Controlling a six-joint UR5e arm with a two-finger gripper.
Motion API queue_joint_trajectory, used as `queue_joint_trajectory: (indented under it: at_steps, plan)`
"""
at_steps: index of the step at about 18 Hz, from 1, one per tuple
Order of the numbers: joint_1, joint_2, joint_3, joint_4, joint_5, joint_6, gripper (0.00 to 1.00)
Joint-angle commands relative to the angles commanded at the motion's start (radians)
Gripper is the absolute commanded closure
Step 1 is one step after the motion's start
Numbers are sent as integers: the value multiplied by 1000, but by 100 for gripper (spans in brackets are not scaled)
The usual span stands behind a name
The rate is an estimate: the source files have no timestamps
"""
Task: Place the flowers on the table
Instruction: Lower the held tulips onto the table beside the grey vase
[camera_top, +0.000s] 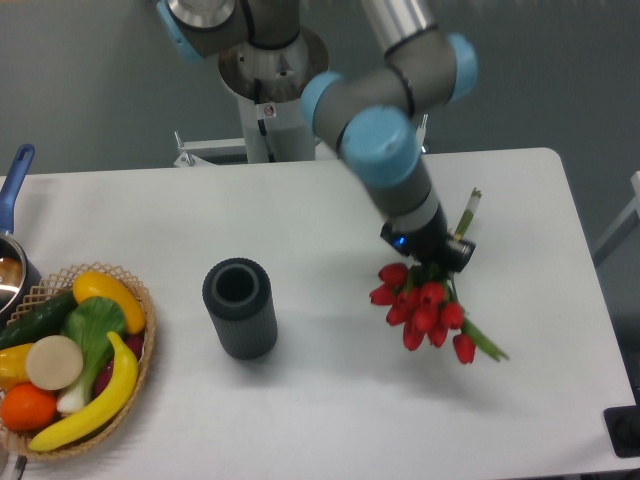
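While the black two-finger claw (437, 262) grips the bunch of red tulips with green stems (425, 305), it's tilted low over the white matte desk (330, 410). Blooms sit well right of the dark ribbed cylinder (240, 308).

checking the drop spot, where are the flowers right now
In the camera view, the flowers hang from the gripper over the table's right half, right of the dark cylinder.

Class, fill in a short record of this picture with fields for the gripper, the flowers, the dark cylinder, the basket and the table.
gripper: lowered over the table's right half, shut on the flowers
flowers: red tulips, heads pointing toward the camera, one stem end sticking out behind the gripper
dark cylinder: upright, open top, left of the flowers, apart from them
basket: wicker, at the left edge, holding fruit and vegetables
table: white, rounded corners
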Motion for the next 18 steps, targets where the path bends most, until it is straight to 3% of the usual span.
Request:
queue_joint_trajectory:
  at_steps: [4,8,10,11,12,13,16,18]
  plan:
    - [-20,-66,34,0,0,2,60]
    - [-29,-86,35,2,-12,2,58]
    - [-29,-86,35,3,-14,5,53]
    - [-29,-86,35,3,-12,3,45]
    - [-31,-86,38,3,-14,5,25]
    - [-31,-86,48,5,-12,0,13]
    - [-32,-72,58,5,-12,0,0]
    - [-34,-51,40,5,-11,-2,0]
